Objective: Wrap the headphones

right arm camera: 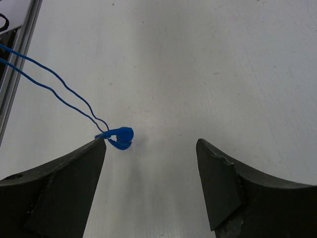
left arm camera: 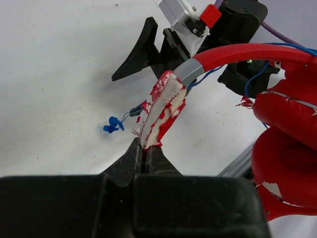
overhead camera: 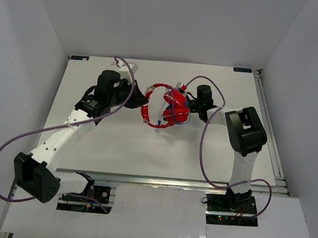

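Top view, headphones: the headphones [overhead camera: 161, 105] hang over the middle of the table [overhead camera: 118, 149], between both grippers.
Top view, step: winding looks nearly done.
Left wrist view, left gripper: the left gripper [left arm camera: 146, 148] is clamped on the padded headband [left arm camera: 163, 106].
Left wrist view, plug: the plug [left arm camera: 113, 125] dangles loose beside it.
Right wrist view, right gripper: the right gripper [right arm camera: 151, 146] gapes empty, with the plug just beside one fingertip.
Right wrist view, next move: probably centre on the cable [right arm camera: 49, 84], then pinch.

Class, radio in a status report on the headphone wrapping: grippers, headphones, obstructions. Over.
Left gripper shut on the headband. Right gripper open, blue plug beside one fingertip, ungripped. Headphones between the arms, cable end loose. Nothing seen blocking.
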Controlling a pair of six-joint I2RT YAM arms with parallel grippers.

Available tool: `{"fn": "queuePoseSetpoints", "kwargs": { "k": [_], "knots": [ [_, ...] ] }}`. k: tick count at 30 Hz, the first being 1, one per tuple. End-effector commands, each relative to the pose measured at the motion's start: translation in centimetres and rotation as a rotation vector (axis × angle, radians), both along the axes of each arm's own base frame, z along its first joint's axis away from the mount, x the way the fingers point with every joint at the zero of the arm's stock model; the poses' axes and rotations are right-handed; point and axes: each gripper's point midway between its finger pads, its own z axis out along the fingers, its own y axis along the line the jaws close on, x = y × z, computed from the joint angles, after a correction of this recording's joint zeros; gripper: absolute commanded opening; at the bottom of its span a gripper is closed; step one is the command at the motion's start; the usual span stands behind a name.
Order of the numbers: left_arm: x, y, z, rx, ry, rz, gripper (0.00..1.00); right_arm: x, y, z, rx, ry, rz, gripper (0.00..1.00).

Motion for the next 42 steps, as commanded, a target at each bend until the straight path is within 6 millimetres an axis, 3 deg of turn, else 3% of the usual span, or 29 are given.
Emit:
{"fn": "queuePoseSetpoints", "kwargs": {
  "k": [1,6,13,15,17,18,27,32,35,42],
  "knots": [
    [-0.7,-0.5,6.1,-0.12,-0.116,-0.026,0.0,0.3,0.7,0.8,0.042,-0.012,0.022,0.82],
    [-0.8,-0.5,6.5,-0.123,-0.123,-0.032,0.0,-1.2,0.9,1.6,0.083,0.007,0.104,0.93],
    [-0.9,-0.6,6.6,-0.131,-0.117,-0.036,0.0,-2.4,1.1,1.9,0.104,-0.017,0.168,0.92],
    [-1.0,-0.7,6.8,-0.137,-0.121,-0.037,0.0,-2.1,1.2,1.7,0.094,-0.011,0.156,0.83],
    [-1.0,-0.6,7.1,-0.139,-0.127,-0.034,0.0,-1.8,1.3,1.3,0.078,0.01,0.155,0.66],
    [-1.0,-0.6,7.1,-0.139,-0.127,-0.033,0.0,-1.8,1.3,1.0,0.071,0.021,0.156,0.62],
    [-1.1,-0.3,7.3,-0.143,-0.129,-0.014,0.0,-1.6,1.2,0.9,0.055,0.021,0.139,0.55],
    [-1.0,-0.2,7.3,-0.147,-0.131,-0.01,0.0,-1.9,1.3,1.5,0.072,0.026,0.161,0.32],
    [-1.1,-0.2,7.2,-0.148,-0.127,-0.011,0.0,-2.1,1.4,2.0,0.082,0.013,0.161,0.08],
    [-1.1,-0.2,7.3,-0.151,-0.128,-0.008,0.0,-2.4,1.3,2.4,0.084,0.004,0.152,0.08]
  ]
}}
